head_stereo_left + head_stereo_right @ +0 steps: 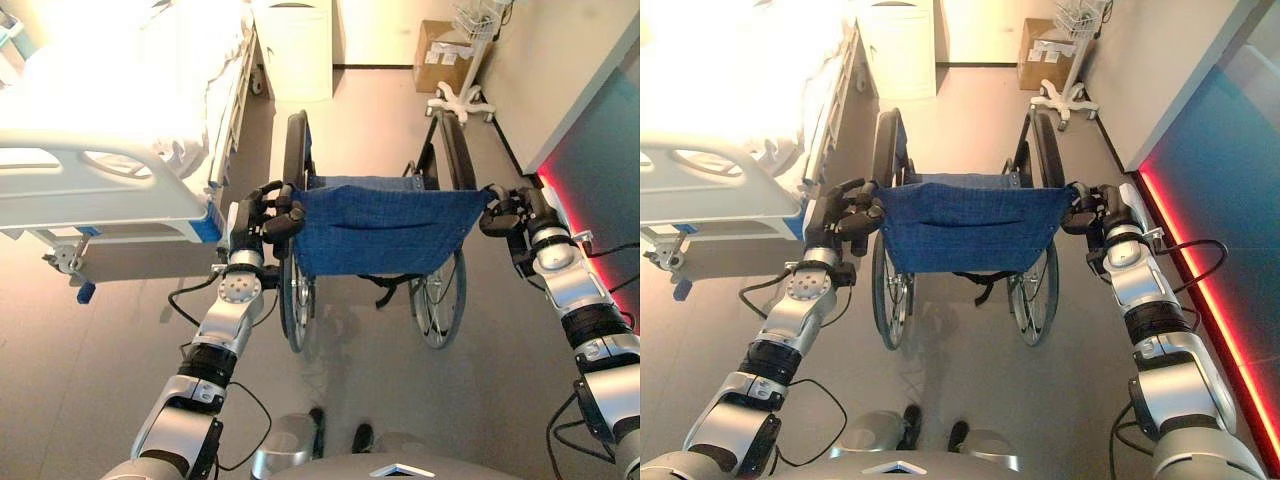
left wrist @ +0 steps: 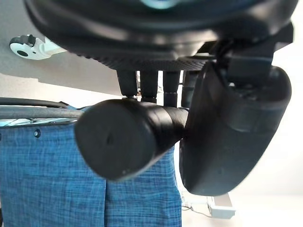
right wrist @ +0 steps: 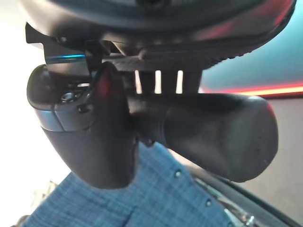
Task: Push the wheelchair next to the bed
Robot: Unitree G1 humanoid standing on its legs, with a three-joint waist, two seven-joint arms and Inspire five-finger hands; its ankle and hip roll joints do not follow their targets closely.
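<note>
A wheelchair with a blue cloth back and black wheels stands in front of me, facing away. My left hand is curled round its left push handle; my right hand is curled round the right push handle. The hospital bed, white with a white end rail, stands to the left of the wheelchair, its foot end level with my left hand. A narrow strip of floor separates the bed from the chair's left wheel.
A white cabinet stands ahead beyond the bed. A cardboard box and a white wheeled stand are at the far right. A wall with a red light strip runs along the right side.
</note>
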